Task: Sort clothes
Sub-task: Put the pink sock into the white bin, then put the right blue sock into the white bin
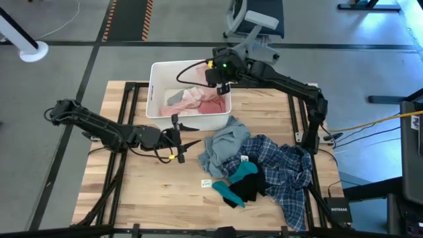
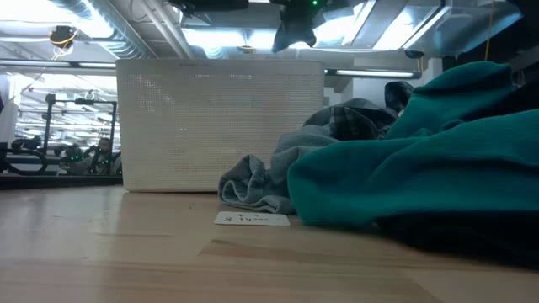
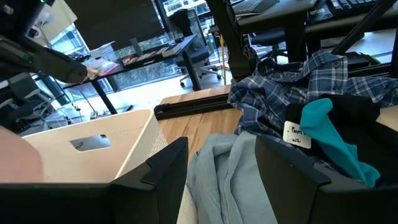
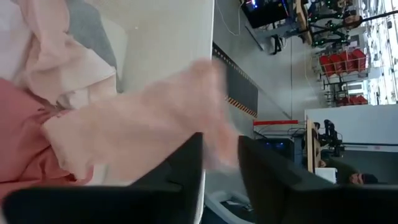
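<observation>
My right gripper (image 1: 222,86) hangs over the white bin (image 1: 153,86) at the table's far side, its fingers (image 4: 180,174) apart. A blurred pale pink piece (image 4: 149,118) shows in and beyond their gap, above the pink clothes (image 1: 198,100) that lie in the bin. My left gripper (image 1: 192,135) waits open just near of the bin, pointing at the grey-blue top (image 1: 225,142). That top, the plaid shirt (image 1: 291,172), a teal piece (image 1: 241,175) and a black piece (image 1: 254,188) lie in a heap on the table's right half. My right gripper has the blurred pale pink piece (image 4: 214,106) in the gap between its fingers, which slant down from above the bin. I cannot tell whether the fingers touch it.
A small white paper label (image 1: 206,183) lies on the wood near the heap. The table's left and near-left parts are bare wood. Dark frame rails (image 1: 135,99) run beside the bin. An office chair (image 1: 254,20) stands beyond the far edge.
</observation>
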Controlling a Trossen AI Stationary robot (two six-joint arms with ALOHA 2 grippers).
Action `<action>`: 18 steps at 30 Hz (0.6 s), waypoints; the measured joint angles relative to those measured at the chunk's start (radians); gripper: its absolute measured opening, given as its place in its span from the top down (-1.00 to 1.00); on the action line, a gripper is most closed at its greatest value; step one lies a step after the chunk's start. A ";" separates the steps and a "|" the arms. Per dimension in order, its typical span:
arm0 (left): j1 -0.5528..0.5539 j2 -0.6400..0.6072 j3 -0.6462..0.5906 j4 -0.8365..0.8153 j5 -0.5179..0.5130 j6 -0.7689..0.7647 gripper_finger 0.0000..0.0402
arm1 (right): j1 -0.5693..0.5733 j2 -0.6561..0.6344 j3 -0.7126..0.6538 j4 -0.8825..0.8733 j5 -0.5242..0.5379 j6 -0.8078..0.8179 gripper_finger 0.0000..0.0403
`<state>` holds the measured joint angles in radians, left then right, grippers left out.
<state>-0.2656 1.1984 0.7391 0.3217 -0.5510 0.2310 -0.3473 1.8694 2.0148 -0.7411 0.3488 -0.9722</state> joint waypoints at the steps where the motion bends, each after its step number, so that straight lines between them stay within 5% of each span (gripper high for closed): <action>1: 0.000 0.000 0.000 0.000 0.000 0.000 0.09 | 0.000 0.000 0.000 -0.001 0.001 0.000 0.31; 12: 0.000 0.000 0.000 -0.006 0.000 0.004 0.09 | 0.012 -0.141 0.000 -0.217 -0.017 0.019 -0.04; 18: 0.001 0.000 0.000 0.005 0.000 0.016 0.09 | 0.050 -0.212 0.002 -0.491 -0.182 0.138 -0.04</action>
<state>-0.2646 1.1984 0.7391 0.3265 -0.5510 0.2466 -0.2972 1.6573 2.0167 -1.2318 0.1671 -0.8345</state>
